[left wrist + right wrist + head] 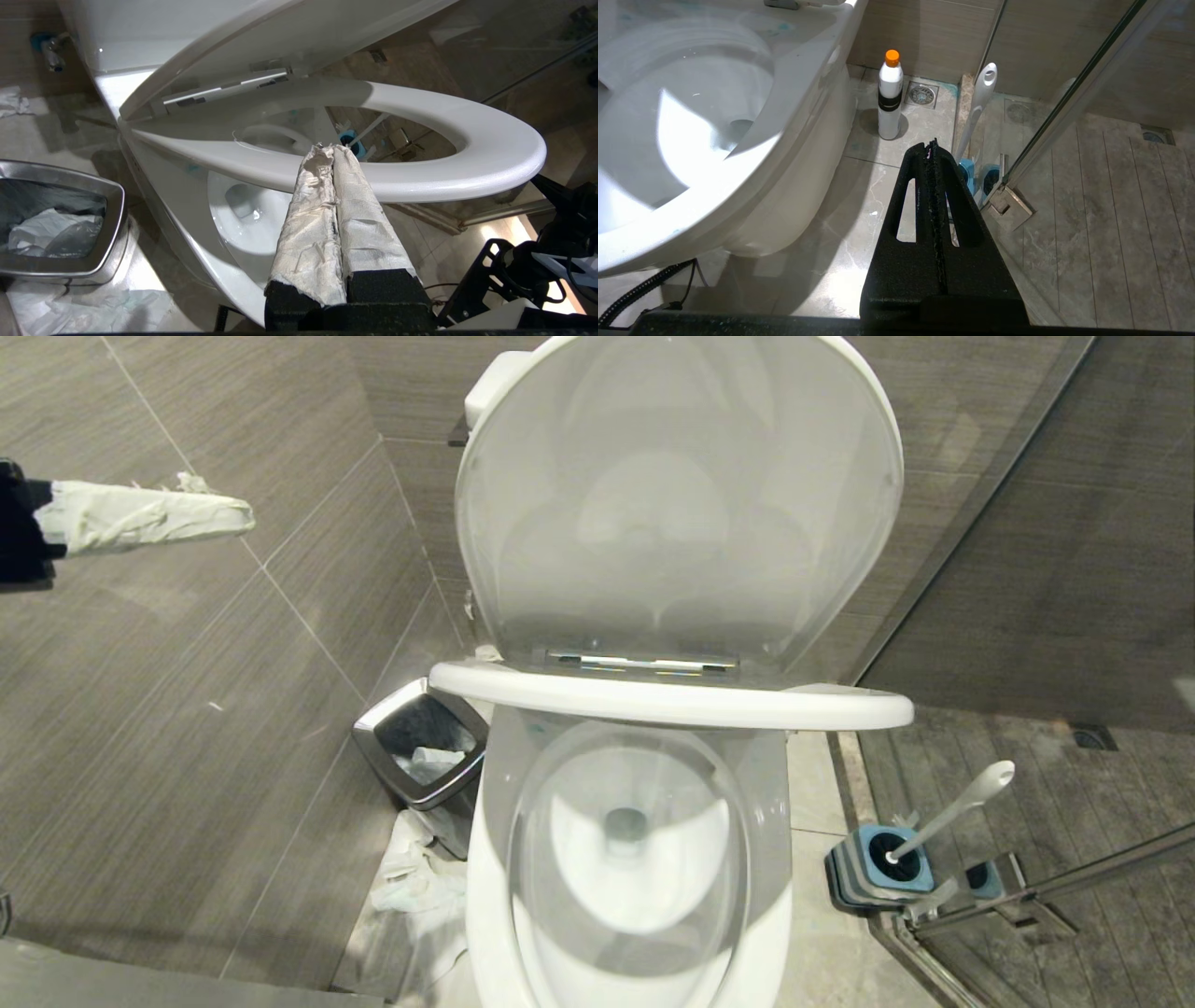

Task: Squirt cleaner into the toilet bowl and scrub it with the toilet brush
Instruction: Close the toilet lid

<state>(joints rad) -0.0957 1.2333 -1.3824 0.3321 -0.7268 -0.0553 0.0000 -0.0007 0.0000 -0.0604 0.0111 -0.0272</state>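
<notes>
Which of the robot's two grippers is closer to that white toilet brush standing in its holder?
Right. The right gripper hangs just beside the toilet brush, low by the floor. The left gripper is raised on the far side of the toilet bowl, near the wall.

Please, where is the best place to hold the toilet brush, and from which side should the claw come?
Probably the upper handle of the toilet brush, just below its widened tip. It leans up out of the holder toward the glass door, so come from the toilet bowl side, the claw closing across the slim shaft.
</notes>
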